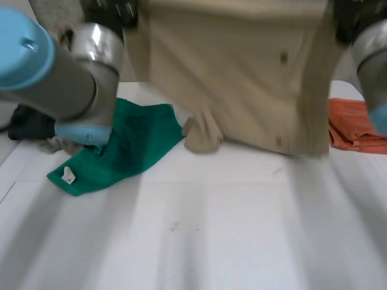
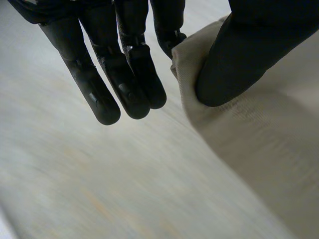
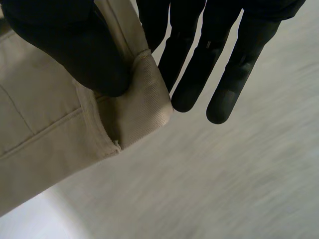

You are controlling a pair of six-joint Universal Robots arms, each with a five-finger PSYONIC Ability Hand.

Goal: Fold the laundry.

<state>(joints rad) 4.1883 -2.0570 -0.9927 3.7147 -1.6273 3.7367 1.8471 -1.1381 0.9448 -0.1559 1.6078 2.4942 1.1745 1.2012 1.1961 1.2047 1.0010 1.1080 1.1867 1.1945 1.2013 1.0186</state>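
You've got the beige garment (image 1: 242, 78) lifted off the table (image 1: 211, 241) and hanging spread between both hands. Its lower edge sits close to the table, and a bunched bit at its lower left corner droops down to the surface. In the left wrist view the left hand (image 2: 124, 74) has the garment's (image 2: 259, 149) upper corner pinched. The thumb is pressed onto the cloth against the nearest finger, and the other fingers (image 2: 99, 99) are straight and free beside it. The right hand (image 3: 209, 59) is the same in its own view. Its thumb clamps a seamed corner of the garment (image 3: 45, 129) against one finger, and the rest of the fingers (image 3: 224, 99) are straight and off the cloth. A green cloth (image 1: 121, 151) lies flat on the table just left of the garment, under its left edge, with a white tag (image 1: 68, 175) at its near left corner. An orange cloth (image 1: 354, 124) lies folded just right of the garment, partly behind it. Further left of the garment, past the green cloth, a dark item (image 1: 27, 124) lies under the left arm (image 1: 54, 66). The right arm (image 1: 372, 60) is up at the garment's right edge.
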